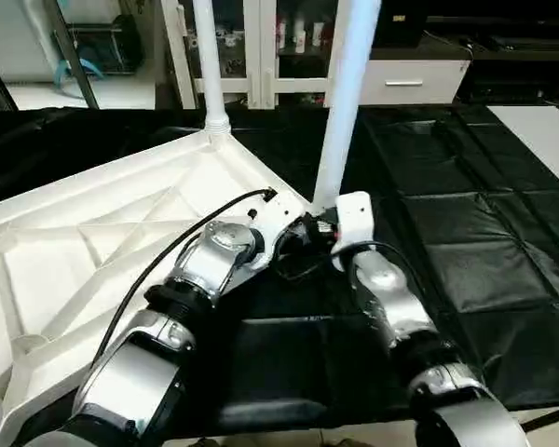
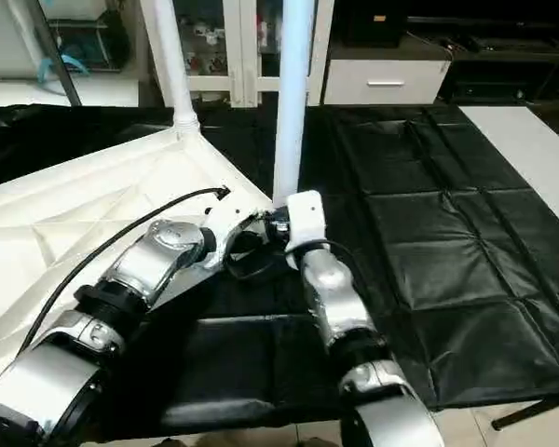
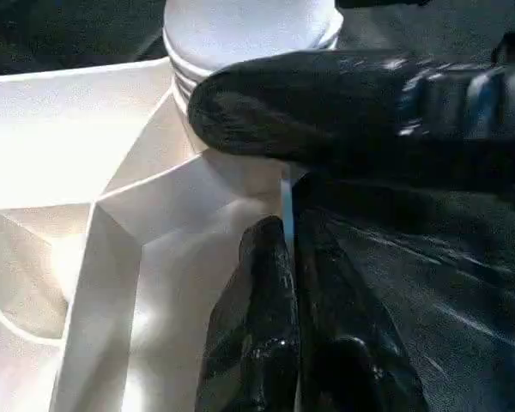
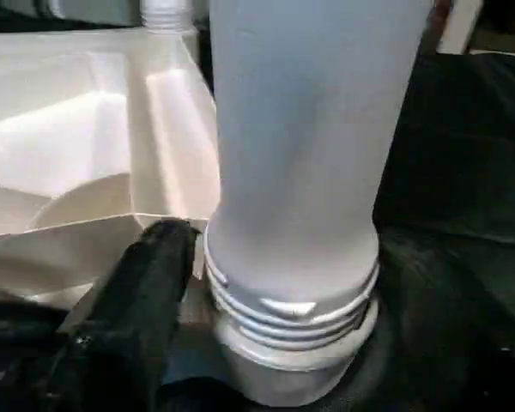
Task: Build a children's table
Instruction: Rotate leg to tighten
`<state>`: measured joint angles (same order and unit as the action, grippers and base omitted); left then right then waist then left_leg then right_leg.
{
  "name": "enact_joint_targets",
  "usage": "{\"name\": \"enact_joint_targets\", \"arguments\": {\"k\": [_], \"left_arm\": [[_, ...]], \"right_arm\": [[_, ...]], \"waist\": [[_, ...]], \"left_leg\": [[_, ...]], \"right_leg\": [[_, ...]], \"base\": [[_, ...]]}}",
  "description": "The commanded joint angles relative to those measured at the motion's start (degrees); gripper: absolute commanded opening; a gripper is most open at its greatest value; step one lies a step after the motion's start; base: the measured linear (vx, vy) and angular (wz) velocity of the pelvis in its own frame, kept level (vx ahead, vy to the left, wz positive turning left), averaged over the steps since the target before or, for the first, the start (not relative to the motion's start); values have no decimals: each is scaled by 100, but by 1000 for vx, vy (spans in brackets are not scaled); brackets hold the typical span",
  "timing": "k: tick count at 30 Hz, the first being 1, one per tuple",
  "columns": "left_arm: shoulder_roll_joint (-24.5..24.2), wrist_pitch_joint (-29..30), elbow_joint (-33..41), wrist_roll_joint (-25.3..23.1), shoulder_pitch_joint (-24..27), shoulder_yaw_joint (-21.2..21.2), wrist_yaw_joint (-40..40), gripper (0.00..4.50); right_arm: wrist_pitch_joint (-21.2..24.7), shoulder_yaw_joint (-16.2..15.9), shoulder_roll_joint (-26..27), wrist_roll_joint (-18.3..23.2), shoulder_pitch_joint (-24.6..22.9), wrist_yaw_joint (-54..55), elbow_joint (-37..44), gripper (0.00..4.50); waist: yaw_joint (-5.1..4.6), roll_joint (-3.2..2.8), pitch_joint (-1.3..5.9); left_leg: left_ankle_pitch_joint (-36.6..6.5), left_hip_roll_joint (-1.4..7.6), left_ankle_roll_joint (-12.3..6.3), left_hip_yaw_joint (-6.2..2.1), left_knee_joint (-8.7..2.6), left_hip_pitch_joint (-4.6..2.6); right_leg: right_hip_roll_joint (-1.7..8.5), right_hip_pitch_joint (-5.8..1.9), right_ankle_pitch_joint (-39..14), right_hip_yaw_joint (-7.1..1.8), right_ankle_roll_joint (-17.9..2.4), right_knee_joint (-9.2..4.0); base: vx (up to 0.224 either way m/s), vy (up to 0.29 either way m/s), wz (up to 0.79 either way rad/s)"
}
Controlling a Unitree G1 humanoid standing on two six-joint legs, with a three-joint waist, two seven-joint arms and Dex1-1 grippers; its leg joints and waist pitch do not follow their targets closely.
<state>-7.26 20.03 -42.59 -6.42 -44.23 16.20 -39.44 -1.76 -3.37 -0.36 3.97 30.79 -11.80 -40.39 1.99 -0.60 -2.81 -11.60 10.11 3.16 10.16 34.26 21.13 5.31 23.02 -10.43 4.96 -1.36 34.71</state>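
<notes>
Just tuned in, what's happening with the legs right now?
The white tabletop lies underside up on the black-covered work table. Two legs stand upright in its corner sockets: the far leg and the near leg. Both end effectors are at the near leg's base. The left end effector is shut beside the socket; the right end effector sits against the leg's threaded collar.

Lighting, picture quality: we are seeing even indoor light glaring off the white table top (image 1: 93, 233) and glinting on the creased black table cover (image 1: 484, 233). Close up, the leg (image 4: 300, 146) and black fingers (image 3: 266, 343) are blurring softly.
</notes>
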Motion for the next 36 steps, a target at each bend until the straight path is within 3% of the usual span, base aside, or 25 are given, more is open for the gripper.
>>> {"name": "enact_joint_targets", "arguments": {"k": [1, 4, 5, 7, 11, 15, 20, 28, 30, 36], "left_arm": [[-53, 11, 112, -19, 175, 181, -225, 0], [-281, 126, 605, 15, 407, 308, -628, 0], [-290, 133, 628, 18, 418, 312, -646, 0], [-404, 223, 894, 49, 544, 379, -878, 0], [-638, 320, 1390, 119, 788, 563, -1383, 0], [-826, 420, 1875, 234, 994, 715, -1824, 0], [-900, 534, 2147, 301, 1059, 770, -2011, 0], [-969, 648, 2329, 332, 1068, 817, -2155, 0], [-982, 662, 2350, 330, 1079, 833, -2177, 0], [-1001, 696, 2372, 338, 1094, 874, -2193, 0]], "right_arm": [[113, -102, -83, 145, -19, -359, 479, 373], [795, -84, -613, 670, -404, -1439, 1344, 398], [825, -92, -646, 689, -424, -1500, 1385, 409], [1150, -174, -1073, 909, -673, -2229, 1861, 428], [1605, -363, -1986, 1227, -1085, -3540, 2601, 447], [1830, -485, -2643, 1341, -1240, -4439, 2801, 447], [1720, -469, -2719, 1252, -1109, -4535, 2604, 447], [1202, -646, -2604, 813, -737, -4523, 1893, 447], [1106, -646, -2546, 787, -616, -4555, 1678, 447], [1017, -643, -2385, 922, -431, -4734, 1371, 418]], "waist": [[25, 19, 385], [26, 22, 354], [39, 9, 343], [48, 23, 333], [101, 25, 331], [113, 36, 321], [137, 45, 333], [166, 18, 373], [172, -8, 373], [162, -4, 372]], "left_leg": [[-541, 304, -637, -89, -395, -31], [-802, 309, -644, -85, -417, -42], [-883, 322, -635, -92, -427, -49], [-1081, 317, -529, -83, -433, -60], [-1124, 352, -482, -99, -447, -47], [-1103, 341, -493, -97, -437, -33], [-1020, 345, -433, -96, -432, -55], [-592, 324, -538, -87, -383, -38], [-609, 320, -541, -90, -381, -43], [-753, 330, -520, -95, -391, -47]], "right_leg": [[382, -353, -160, -308, -1450, -330], [375, -351, -537, -310, -1410, -381], [373, -350, -638, -310, -1388, -393], [351, -340, -945, -308, -1321, -430], [376, -340, -1081, -323, -1219, -450], [394, -325, -1262, -319, -1214, -469], [382, -288, -1293, -313, -1236, -466], [377, -320, -509, -299, -1459, -370], [380, -326, -517, -297, -1486, -368], [368, -336, -497, -292, -1517, -369]], "base": [[0, 0, 0], [0, 0, 0], [0, 0, 0], [0, 0, 0], [0, 0, 0], [0, 0, 0], [0, 0, 0], [0, 0, 0], [0, 0, 0], [0, 0, 0]]}}
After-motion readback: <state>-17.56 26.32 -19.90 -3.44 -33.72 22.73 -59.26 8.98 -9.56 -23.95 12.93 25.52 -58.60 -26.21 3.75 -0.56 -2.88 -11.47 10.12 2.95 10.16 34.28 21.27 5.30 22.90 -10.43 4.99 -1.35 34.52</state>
